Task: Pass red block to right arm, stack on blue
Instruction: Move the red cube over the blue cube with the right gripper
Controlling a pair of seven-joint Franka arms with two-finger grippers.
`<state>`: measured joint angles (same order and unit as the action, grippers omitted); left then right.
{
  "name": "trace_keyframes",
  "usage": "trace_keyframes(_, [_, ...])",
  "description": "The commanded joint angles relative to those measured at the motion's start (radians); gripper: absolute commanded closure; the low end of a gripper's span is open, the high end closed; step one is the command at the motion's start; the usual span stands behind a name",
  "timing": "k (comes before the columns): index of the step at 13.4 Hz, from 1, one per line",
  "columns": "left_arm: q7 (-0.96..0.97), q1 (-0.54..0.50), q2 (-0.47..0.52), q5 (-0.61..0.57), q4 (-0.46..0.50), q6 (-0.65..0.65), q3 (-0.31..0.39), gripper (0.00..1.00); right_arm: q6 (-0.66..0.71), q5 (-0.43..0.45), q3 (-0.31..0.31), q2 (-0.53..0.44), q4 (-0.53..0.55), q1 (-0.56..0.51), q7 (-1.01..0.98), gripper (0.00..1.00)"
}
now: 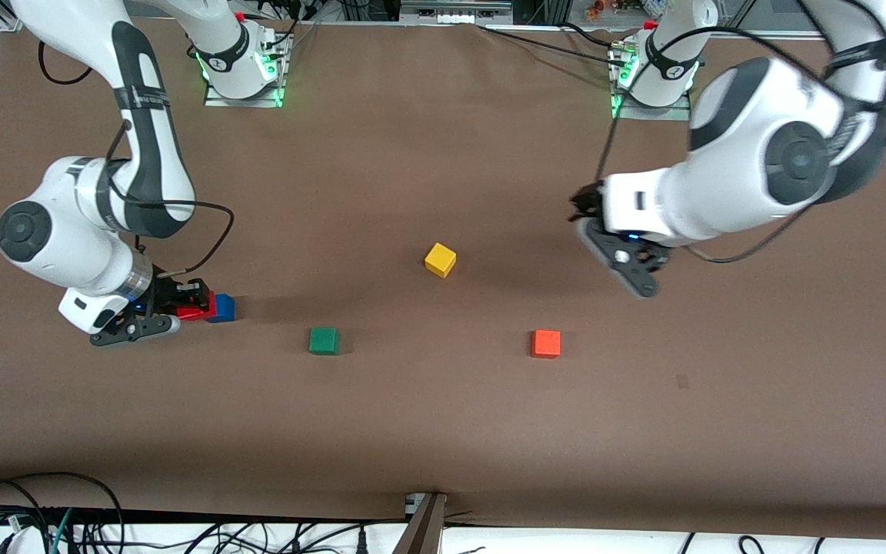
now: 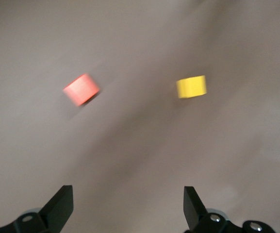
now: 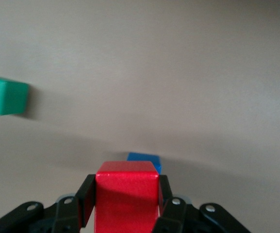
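My right gripper (image 1: 195,302) is shut on the red block (image 1: 198,309) and holds it well above the table at the right arm's end. The blue cube (image 1: 222,308) stands on the table well below the red block, partly hidden by it. In the right wrist view the red block (image 3: 126,194) sits between the black fingers (image 3: 85,200), and only the top of the blue cube (image 3: 143,158) shows past it. My left gripper (image 1: 614,250) hangs open and empty in the air toward the left arm's end; its two fingertips (image 2: 62,201) stand wide apart.
A green cube (image 1: 324,341) lies nearer to the front camera than the yellow cube (image 1: 440,259). An orange cube (image 1: 546,343) lies toward the left arm's end. The left wrist view shows the orange cube (image 2: 81,89) and the yellow cube (image 2: 191,87); the right wrist view shows the green cube (image 3: 4,95).
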<state>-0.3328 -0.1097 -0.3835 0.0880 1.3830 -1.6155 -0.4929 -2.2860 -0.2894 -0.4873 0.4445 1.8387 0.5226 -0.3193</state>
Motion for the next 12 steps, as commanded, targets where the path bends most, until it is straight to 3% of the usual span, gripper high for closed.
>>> trace_keyframes(1, [0.012, -0.089, 0.000, -0.036, -0.042, 0.074, 0.014, 0.00, -0.156, 0.030, -0.011, -0.079, 0.164, 0.025, -0.003, 1.00])
trace_keyframes(5, [0.021, -0.111, 0.017, -0.190, -0.048, 0.118, 0.037, 0.00, -0.199, 0.026, -0.060, -0.078, 0.201, 0.071, 0.008, 1.00])
trace_keyframes(8, [0.055, -0.119, 0.052, -0.269, -0.065, 0.149, 0.053, 0.00, -0.282, 0.024, -0.060, -0.079, 0.260, 0.071, 0.011, 1.00])
trace_keyframes(12, [0.197, -0.119, 0.109, -0.272, -0.104, 0.154, 0.127, 0.00, -0.291, 0.024, -0.060, -0.079, 0.264, 0.085, 0.060, 1.00])
